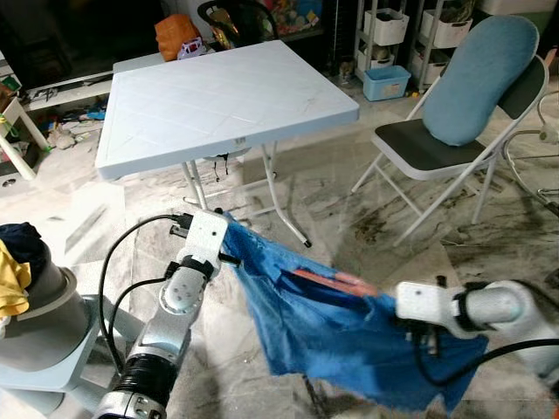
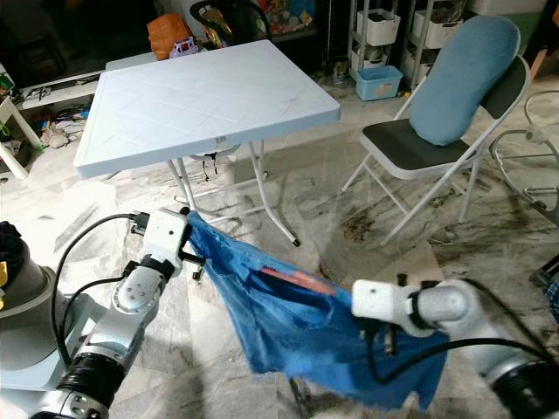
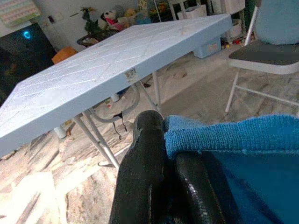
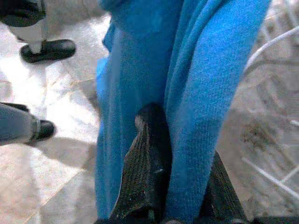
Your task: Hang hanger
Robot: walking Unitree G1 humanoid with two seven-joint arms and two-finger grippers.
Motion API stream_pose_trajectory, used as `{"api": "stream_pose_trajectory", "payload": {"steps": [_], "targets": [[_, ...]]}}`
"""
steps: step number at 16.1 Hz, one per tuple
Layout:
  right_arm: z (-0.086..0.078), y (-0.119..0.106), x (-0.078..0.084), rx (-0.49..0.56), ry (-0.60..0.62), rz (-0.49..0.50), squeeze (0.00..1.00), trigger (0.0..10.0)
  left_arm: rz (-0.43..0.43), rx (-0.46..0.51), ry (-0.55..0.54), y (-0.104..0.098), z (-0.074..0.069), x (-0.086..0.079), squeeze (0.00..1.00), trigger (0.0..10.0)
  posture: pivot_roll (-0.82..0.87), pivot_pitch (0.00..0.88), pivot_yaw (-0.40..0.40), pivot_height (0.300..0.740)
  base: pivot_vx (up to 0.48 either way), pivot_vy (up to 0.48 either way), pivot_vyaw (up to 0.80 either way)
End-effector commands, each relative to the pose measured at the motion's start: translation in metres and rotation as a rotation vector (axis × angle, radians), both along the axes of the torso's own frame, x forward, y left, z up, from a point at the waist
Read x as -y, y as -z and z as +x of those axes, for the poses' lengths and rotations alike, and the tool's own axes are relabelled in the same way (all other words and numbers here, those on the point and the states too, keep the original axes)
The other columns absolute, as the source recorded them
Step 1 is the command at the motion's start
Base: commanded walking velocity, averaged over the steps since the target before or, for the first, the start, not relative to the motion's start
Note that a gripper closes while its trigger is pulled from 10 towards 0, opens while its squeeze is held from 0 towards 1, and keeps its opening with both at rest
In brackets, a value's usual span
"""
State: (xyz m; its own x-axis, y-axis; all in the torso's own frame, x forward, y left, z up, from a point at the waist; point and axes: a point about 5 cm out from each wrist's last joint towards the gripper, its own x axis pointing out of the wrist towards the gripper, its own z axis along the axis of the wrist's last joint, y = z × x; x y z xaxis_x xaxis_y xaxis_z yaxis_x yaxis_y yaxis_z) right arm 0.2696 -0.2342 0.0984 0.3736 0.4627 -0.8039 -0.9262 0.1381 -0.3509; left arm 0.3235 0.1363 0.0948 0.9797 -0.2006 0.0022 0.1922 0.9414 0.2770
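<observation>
While both my grippers' fingers pinch the blue cloth (image 1: 332, 327), left gripper (image 3: 163, 154) at one edge, right gripper (image 4: 180, 186) opposite, it sags between: soft, light, best held by edges.

The blue cloth (image 1: 349, 336) covers most of an orange-red bar (image 1: 332, 281), so what that bar is cannot be told. It also hides the right gripper (image 4: 180, 186) fingertips in the head views.
</observation>
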Motion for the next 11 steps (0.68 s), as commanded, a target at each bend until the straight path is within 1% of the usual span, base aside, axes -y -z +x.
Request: {"api": "stream_pose_trajectory", "payload": {"steps": [1,3,5,7,8,9,10,11], "targets": [[-0.005,-0.009,0.021,-0.008,0.005,-0.010,0.00,10.0,0.021,-0.003,-0.052,-0.003,0.004,-0.017,0.00,0.0,-0.15,0.000,0.106,0.740,0.000,0.000,0.00],[-0.011,-0.025,0.027,-0.009,-0.029,0.030,0.00,10.0,0.033,-0.022,-0.058,0.001,0.003,-0.020,0.00,0.0,-0.16,0.000,0.110,0.740,0.000,0.000,0.00],[-0.015,-0.032,0.030,-0.015,-0.061,0.041,0.00,10.0,0.037,-0.031,-0.059,0.003,0.004,-0.021,0.00,0.0,-0.16,0.000,0.111,0.740,0.000,0.000,0.00],[-0.025,-0.053,0.049,-0.043,-0.108,0.005,0.00,10.0,0.046,-0.049,-0.058,0.006,0.005,-0.022,0.00,0.0,-0.17,0.000,0.112,0.740,0.000,0.000,0.00],[-0.026,-0.056,0.052,-0.049,-0.111,0.000,0.00,10.0,0.048,-0.053,-0.057,0.006,0.005,-0.022,0.00,0.0,-0.17,0.000,0.112,0.740,0.000,0.000,0.00],[-0.026,-0.064,0.057,-0.049,-0.111,-0.006,0.00,10.0,0.057,-0.071,-0.056,0.010,0.005,-0.022,0.00,0.0,-0.18,0.000,0.113,0.740,0.000,0.000,0.00],[-0.023,-0.078,0.053,-0.033,-0.116,0.032,0.00,10.0,0.058,-0.111,-0.048,0.017,0.003,-0.021,0.00,0.0,-0.18,0.000,0.115,0.740,0.000,0.000,0.00],[-0.021,-0.083,0.051,-0.023,-0.117,0.050,0.00,10.0,0.054,-0.127,-0.037,0.020,0.002,-0.020,0.00,0.0,-0.18,0.000,0.115,0.740,0.000,0.000,0.00]]}}
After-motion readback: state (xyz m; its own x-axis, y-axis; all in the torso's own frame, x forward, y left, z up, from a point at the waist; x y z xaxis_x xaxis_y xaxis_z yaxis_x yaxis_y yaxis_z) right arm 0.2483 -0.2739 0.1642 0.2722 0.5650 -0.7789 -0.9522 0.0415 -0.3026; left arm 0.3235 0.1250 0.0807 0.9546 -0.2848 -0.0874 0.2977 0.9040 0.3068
